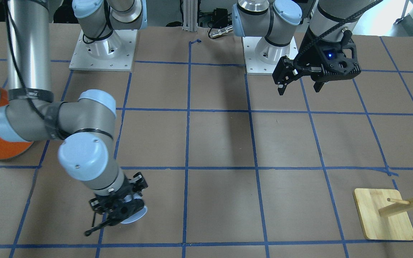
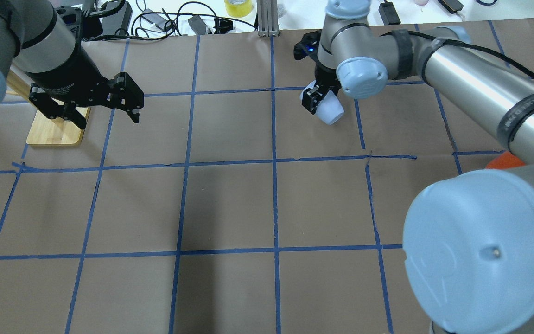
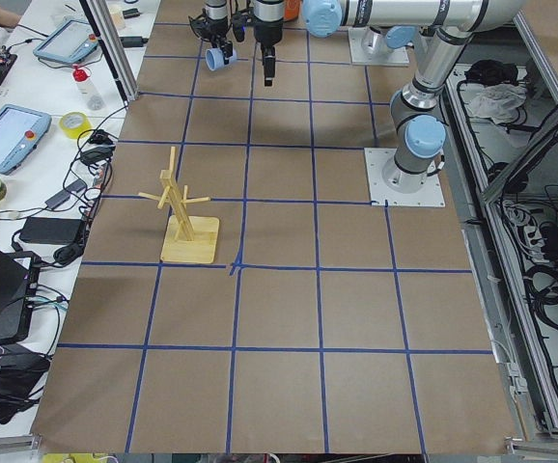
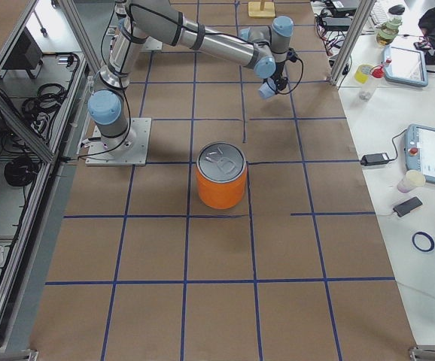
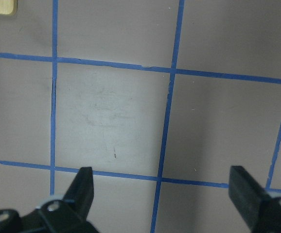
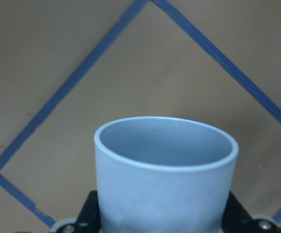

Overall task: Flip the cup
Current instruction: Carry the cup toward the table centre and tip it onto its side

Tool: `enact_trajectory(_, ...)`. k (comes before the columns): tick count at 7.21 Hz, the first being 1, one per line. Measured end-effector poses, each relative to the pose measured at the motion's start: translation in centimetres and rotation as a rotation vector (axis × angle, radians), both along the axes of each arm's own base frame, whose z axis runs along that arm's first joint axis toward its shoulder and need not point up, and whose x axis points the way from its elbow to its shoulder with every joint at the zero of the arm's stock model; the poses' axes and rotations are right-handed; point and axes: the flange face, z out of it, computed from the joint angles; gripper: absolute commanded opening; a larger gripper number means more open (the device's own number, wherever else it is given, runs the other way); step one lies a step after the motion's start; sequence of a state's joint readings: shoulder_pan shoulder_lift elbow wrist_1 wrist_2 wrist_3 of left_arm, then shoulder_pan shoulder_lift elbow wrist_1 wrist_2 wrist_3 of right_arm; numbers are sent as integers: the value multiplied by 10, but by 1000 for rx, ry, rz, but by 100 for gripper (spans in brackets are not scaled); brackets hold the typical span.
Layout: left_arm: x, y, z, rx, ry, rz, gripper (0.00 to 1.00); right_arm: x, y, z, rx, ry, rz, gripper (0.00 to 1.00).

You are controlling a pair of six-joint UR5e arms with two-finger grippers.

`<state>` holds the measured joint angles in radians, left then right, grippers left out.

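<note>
The pale blue-white cup (image 2: 331, 111) is held in my right gripper (image 2: 319, 101), which is shut on its lower body. The cup is upright just above the far part of the table. In the right wrist view the cup (image 6: 165, 170) fills the lower frame, its open mouth pointing toward the camera, with the fingers (image 6: 89, 216) at both sides. In the front view the cup (image 1: 136, 215) shows under my right gripper (image 1: 122, 209). My left gripper (image 2: 104, 109) is open and empty, hovering above the table; it also shows in the front view (image 1: 299, 86) and in its wrist view (image 5: 162, 189).
A large orange can with a silver lid (image 4: 221, 177) stands near the right arm's elbow (image 1: 84, 157). A wooden mug tree (image 3: 184, 207) on a square base (image 2: 56, 132) stands under the left arm. Brown table with blue tape grid (image 2: 274, 162).
</note>
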<state>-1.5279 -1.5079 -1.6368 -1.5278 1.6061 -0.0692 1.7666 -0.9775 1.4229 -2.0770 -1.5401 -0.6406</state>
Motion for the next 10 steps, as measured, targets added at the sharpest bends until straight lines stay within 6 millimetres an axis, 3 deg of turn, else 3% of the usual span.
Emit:
enact_trajectory(1,0,0,0,0,0,0,100,39,15,3,-16,2,194,49)
enact_trajectory(3,0,0,0,0,0,0,100,99,39,7,-70,1,563,47)
enact_trajectory(5,0,0,0,0,0,0,100,139,51,-9,-154,-20,815,50)
enact_trajectory(7,0,1,1,0,0,-1,100,149,51,-38,-150,-17,861,55)
enact_trajectory(8,0,1,1,0,0,-1,100,150,52,-48,-128,-14,862,88)
enact_trajectory(9,0,0,1,-1,-1,-2,100,150,54,-52,-105,-15,854,100)
enact_trajectory(10,0,0,1,-2,-2,-4,100,150,55,-53,-92,-4,840,100)
